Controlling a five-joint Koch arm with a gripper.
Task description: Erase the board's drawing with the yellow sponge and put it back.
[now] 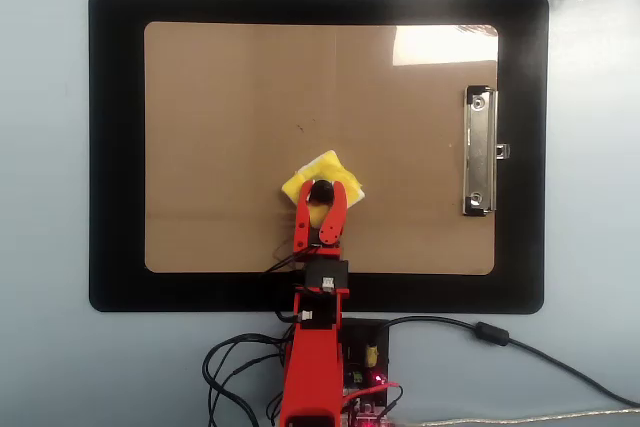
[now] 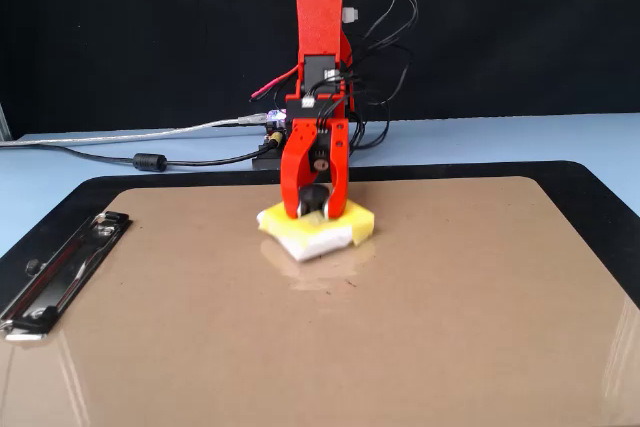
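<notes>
1. The yellow sponge [image 1: 322, 176] is held flat on the board [image 1: 220, 147], a little toward the arm's side of centre in the overhead view, with its white layer [image 2: 312, 243] facing down against the hardboard.
2. The gripper [image 1: 321, 194] is clenched on the sponge's black knob [image 2: 313, 196] — one red jaw stands on each side of it in the fixed view.
3. Only a faint dark speck [image 1: 299, 128] of the drawing can be made out, on bare board just beyond the sponge's far-left corner in the overhead view; the rest cannot be told.
4. The erasing is judged nearly done, though a trace seems to be left uncovered by the sponge.
5. What could go wrong:
   - The remnant could be missed if the next stroke is kept too near the arm, since the speck lies outside the sponge's footprint.
   - The knob could slip from the jaws if the sponge is pressed hard and dragged, because the grip is taken on a small round part.
   - The board could be shifted on the black mat [image 1: 115, 147] by sideways drag, as nothing visibly pins it — the silver clip [image 1: 480, 152] at the right edge holds nothing down.
</notes>
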